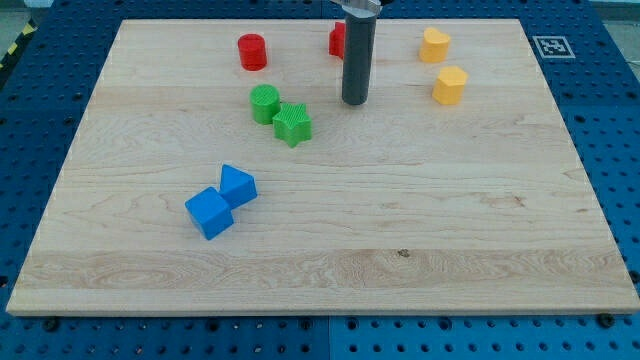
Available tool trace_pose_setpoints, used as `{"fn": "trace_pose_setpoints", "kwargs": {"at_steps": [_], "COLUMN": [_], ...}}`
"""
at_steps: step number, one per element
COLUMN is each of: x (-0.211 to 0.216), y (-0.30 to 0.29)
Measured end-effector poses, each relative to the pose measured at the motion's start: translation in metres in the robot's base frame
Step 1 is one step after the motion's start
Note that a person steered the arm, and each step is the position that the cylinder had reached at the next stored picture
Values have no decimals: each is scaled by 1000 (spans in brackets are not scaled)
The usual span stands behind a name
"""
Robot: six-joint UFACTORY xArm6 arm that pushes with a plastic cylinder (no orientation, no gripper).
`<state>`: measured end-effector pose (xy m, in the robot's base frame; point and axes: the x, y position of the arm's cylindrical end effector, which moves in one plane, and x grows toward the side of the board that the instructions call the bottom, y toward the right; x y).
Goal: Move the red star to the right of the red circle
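Camera view gives you the whole wooden surface [420,230] on its blue pegboard base [40,90]; your end effector is a bare dark rod with no jaws, so nothing on it opens or closes, and it grips nothing; my tip [354,102] sits on the wood near the view's top. Just up and to the view's left of the tip, the red star [337,40] peeks out from behind the rod, partly hidden, so you cannot tell whether rod and star touch; further to the view's left of the tip, well apart, stands the red circle [252,51]. Below and left of the tip you have the green circle [264,103] touching the green star [293,124]; far down-left, two blue blocks [221,200] sit corner to corner. Right of the tip, two yellow blocks [442,66] stand apart.
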<state>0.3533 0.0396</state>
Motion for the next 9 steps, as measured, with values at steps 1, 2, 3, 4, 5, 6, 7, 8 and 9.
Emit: {"fn": "trace_pose_setpoints", "kwargs": {"at_steps": [1,2,3,4,5,6,7,8,9], "x": [-5,-10,-14,-19,-22,-25,-29,-32,-35], "y": [0,0,0,0,0,0,0,0,0]}}
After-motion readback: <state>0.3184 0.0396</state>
